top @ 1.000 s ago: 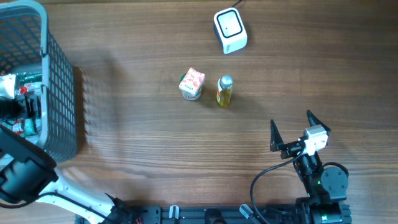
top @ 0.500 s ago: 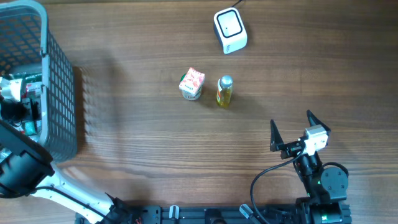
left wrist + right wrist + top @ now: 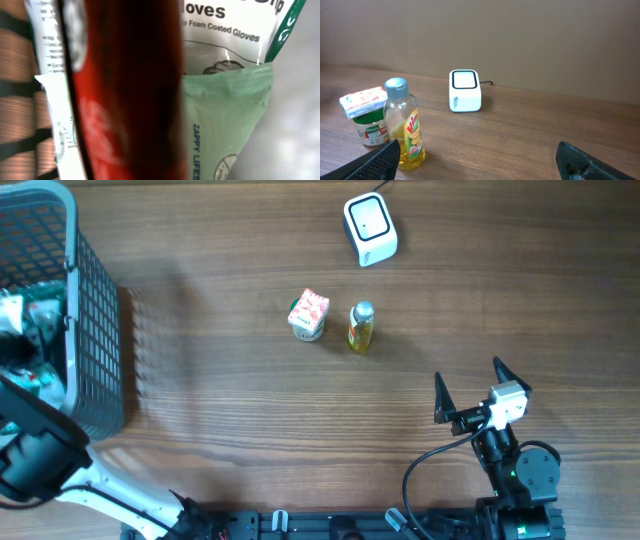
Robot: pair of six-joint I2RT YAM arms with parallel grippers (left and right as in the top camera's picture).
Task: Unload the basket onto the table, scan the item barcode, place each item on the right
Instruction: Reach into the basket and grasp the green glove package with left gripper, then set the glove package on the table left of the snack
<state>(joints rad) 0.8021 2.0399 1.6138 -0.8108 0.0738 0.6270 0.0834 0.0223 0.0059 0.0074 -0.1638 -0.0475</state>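
The left end effector (image 3: 20,345) is seen inside the basket (image 3: 100,330), a blurred red pack (image 3: 125,90) pressed close to its camera; it is closed on an item. The right end effector (image 3: 467,372) is held wide open and empty above the counter (image 3: 250,430).

One basket (image 3: 100,330), one scanner (image 3: 370,228), one yellow bottle (image 3: 361,326), one lidded cup (image 3: 309,314)

my view here: mock shop checkout, scanner (image 3: 370,228) on wood table (image 3: 250,410), grey basket (image 3: 95,310) of packaged goods (image 3: 225,125), bottle (image 3: 361,326) and tub (image 3: 309,314) out, plain wall (image 3: 530,40)
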